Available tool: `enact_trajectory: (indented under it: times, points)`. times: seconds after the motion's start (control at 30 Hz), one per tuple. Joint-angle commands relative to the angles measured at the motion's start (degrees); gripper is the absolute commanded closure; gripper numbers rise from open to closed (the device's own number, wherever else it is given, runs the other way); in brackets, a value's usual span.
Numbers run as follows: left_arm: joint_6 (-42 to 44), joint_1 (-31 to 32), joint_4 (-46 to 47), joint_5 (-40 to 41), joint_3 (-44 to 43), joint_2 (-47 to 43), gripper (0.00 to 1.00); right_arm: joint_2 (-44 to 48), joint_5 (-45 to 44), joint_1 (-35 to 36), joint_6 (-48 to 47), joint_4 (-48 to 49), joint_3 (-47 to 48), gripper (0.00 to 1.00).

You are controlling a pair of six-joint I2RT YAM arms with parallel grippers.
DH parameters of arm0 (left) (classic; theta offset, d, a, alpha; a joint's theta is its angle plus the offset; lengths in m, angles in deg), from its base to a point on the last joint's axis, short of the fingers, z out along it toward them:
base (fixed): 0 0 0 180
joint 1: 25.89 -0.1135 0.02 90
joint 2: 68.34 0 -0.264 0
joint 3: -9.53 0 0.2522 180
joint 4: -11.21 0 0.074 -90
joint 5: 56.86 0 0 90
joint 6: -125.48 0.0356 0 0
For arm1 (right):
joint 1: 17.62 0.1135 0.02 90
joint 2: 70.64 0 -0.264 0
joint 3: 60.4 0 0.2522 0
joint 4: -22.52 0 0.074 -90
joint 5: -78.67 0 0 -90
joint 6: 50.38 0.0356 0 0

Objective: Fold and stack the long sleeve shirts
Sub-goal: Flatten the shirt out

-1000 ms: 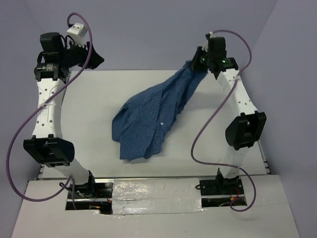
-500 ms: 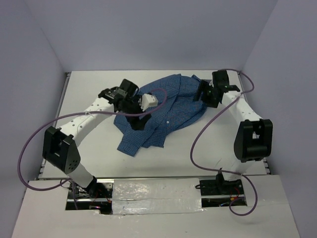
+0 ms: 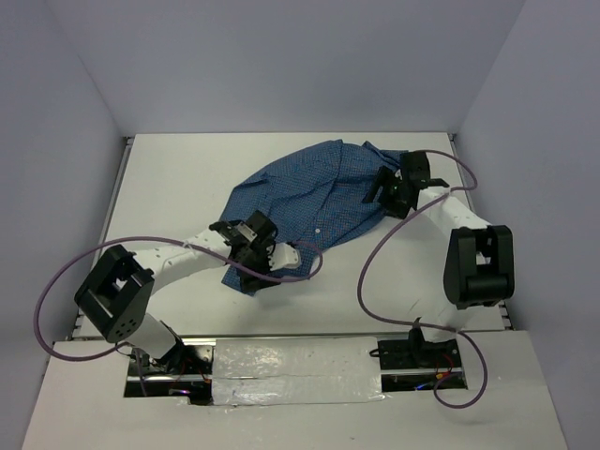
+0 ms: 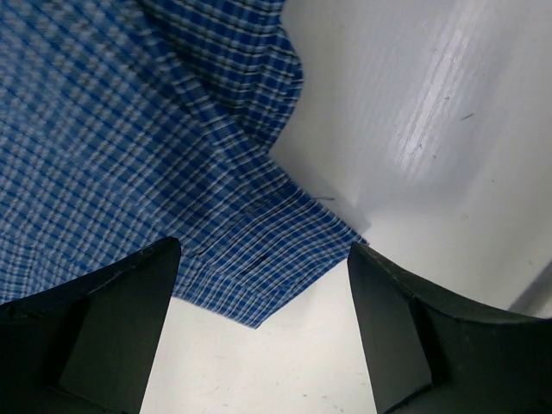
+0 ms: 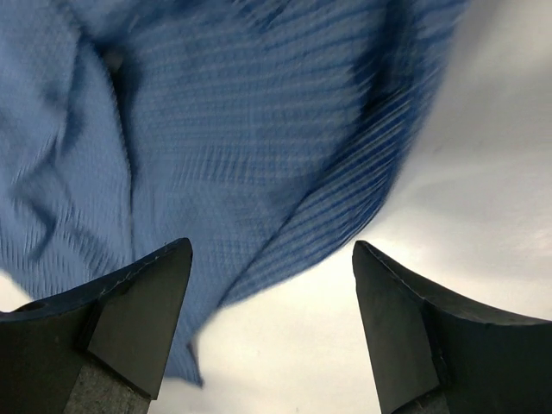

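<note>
The blue checked long sleeve shirt [image 3: 309,192] lies crumpled on the white table [image 3: 169,178], spread from the centre toward the far right. My left gripper [image 3: 253,272] hovers low at its near-left corner, jaws open. In the left wrist view a hemmed corner of the shirt [image 4: 129,129] lies just ahead of the left gripper [image 4: 263,259], with nothing between the fingers. My right gripper [image 3: 379,189] sits at the shirt's right edge, open. The right wrist view shows a blurred fold of the shirt [image 5: 216,129] ahead of the empty right gripper [image 5: 272,254].
Pale walls close the table in on the left, back and right. Purple cables [image 3: 375,262] loop off both arms. The right arm's elbow [image 3: 480,264] stands near the table's right edge, and the left arm's elbow [image 3: 114,298] at the near left.
The right gripper, shut on the hanging shirt a second ago, came down and let go; the shirt now lies on the table. The left arm swung down to the shirt's near corner.
</note>
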Motion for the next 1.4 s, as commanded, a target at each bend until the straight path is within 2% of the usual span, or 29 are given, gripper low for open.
enact_trajectory:
  times: [0.0,0.07,0.17,0.2,0.23,0.27,0.3,0.37,0.4,0.43,0.47,0.5,0.57,0.6,0.63,0.67,0.73,0.77,0.9,0.97,1.03,1.07,1.1,1.13,1.17,1.2,1.23,1.3,1.37]
  points:
    - [-0.3,1.8,8.7,5.1,2.3,1.0,0.09,-3.7,-2.9,-2.8,1.6,2.0,5.0,0.18]
    - [-0.8,1.8,10.6,10.4,3.5,2.1,0.1,-6.5,-6.3,-2.9,0.7,-0.1,8.4,0.18]
    - [-0.3,1.7,13.4,12.9,5.9,3.2,0.21,-9.1,-9.5,-3.2,-0.8,-2.7,11.1,0.18]
    - [-0.2,1.7,14.2,12.9,6.4,3.1,0.35,-9.5,-9.6,-3.3,-1.0,-2.7,10.6,0.18]
    - [-0.3,1.7,14.4,12.4,6.9,3.1,0.42,-9.5,-11.1,-3.4,-1.1,-2.2,10.2,0.18]
    - [-0.1,1.7,14.4,11.9,7.8,3.0,0.55,-9.6,-12.1,-3.4,-1.1,-2.0,9.8,0.18]
    - [-0.1,1.7,14.3,11.5,8.0,2.8,0.61,-10.1,-12.5,-3.4,-1.4,-1.9,9.5,0.18]
    - [-0.2,1.7,13.3,11.1,7.5,2.8,0.81,-11.1,-12.8,-3.4,-1.8,-1.5,9.6,0.19]
    - [-0.3,1.5,13.0,11.4,7.0,2.7,0.97,-13.0,-12.0,-3.4,-2.3,-1.5,10.3,0.21]
    - [-0.3,1.2,12.0,12.0,6.4,2.5,1.0,-14.2,-11.2,-3.4,-2.7,-1.4,10.8,0.23]
    - [0.0,0.3,11.2,12.2,4.5,2.0,1.0,-15.4,-10.3,-3.4,-3.0,-1.4,11.4,0.26]
    - [0.3,-0.4,10.1,11.9,3.2,0.8,1.0,-17.7,-8.7,-3.4,-3.2,-1.9,12.8,0.42]
    - [0.6,-3.5,6.0,9.7,-2.6,-1.3,1.0,-18.7,-8.0,-3.4,-2.8,-2.6,13.4,0.65]
    - [0.6,-5.0,4.4,8.6,-5.0,-2.0,1.0,-18.1,-7.9,-3.4,-2.7,-2.2,12.6,0.87]
    - [0.6,-6.7,2.6,7.2,-10.7,-2.4,1.0,-17.4,-7.4,-3.4,-2.8,-0.9,11.8,0.96]
    - [0.1,-11.0,-0.9,4.0,-14.1,-2.8,1.0,-16.7,-7.3,-3.4,-3.3,-0.4,10.2,1.0]
    - [-0.8,-18.5,-4.3,-0.7,-24.3,-2.3,1.0,-14.2,-6.3,-3.4,-4.1,0.5,8.6,1.0]
    - [-1.3,-20.7,-7.5,-4.8,-27.8,-0.8,1.0,-12.6,-5.8,-3.4,-5.0,0.6,7.1,1.0]
    - [-4.9,-28.7,-8.6,-9.3,-44.1,4.8,1.0,-6.5,-2.3,-1.4,-5.6,1.8,1.6,1.0]
    - [-10.9,-32.4,-5.3,-9.2,-49.6,9.6,1.0,-1.8,0.0,4.1,-5.9,2.4,-1.8,1.0]
    - [-20.4,-36.8,-3.2,-8.9,-59.9,13.9,1.0,1.4,2.5,9.3,-6.6,4.5,-3.9,1.0]
    - [-23.8,-38.3,-1.7,-8.3,-64.0,19.0,1.0,4.7,4.7,15.3,-8.5,5.4,-5.1,1.0]
    - [-27.4,-39.6,-1.3,-6.8,-72.0,21.8,1.0,6.2,5.7,18.1,-9.7,7.0,-5.5,1.0]
    - [-33.0,-42.5,-1.1,-5.6,-75.6,26.9,1.0,7.7,6.7,20.7,-10.9,7.9,-5.9,0.97]
    - [-34.8,-43.3,-0.6,-4.0,-78.7,28.9,1.0,10.5,10.1,24.0,-12.1,8.8,-6.2,0.71]
    - [-32.0,-43.8,4.1,0.8,-80.1,33.7,0.31,14.8,17.2,24.2,-12.0,12.0,-7.6,0.03]
    - [-32.0,-43.8,4.1,0.8,-80.1,33.8,0.3,15.6,17.3,24.0,-12.0,12.0,-7.4,0.0]
    - [-29.9,-43.8,-1.8,-2.1,-83.5,36.2,0.01,17.0,10.8,22.6,-12.5,7.2,-5.7,0.0]
    - [-28.0,-43.7,-4.9,-6.3,-81.0,35.1,0.01,19.3,6.3,18.8,-11.7,3.1,-5.3,0.0]
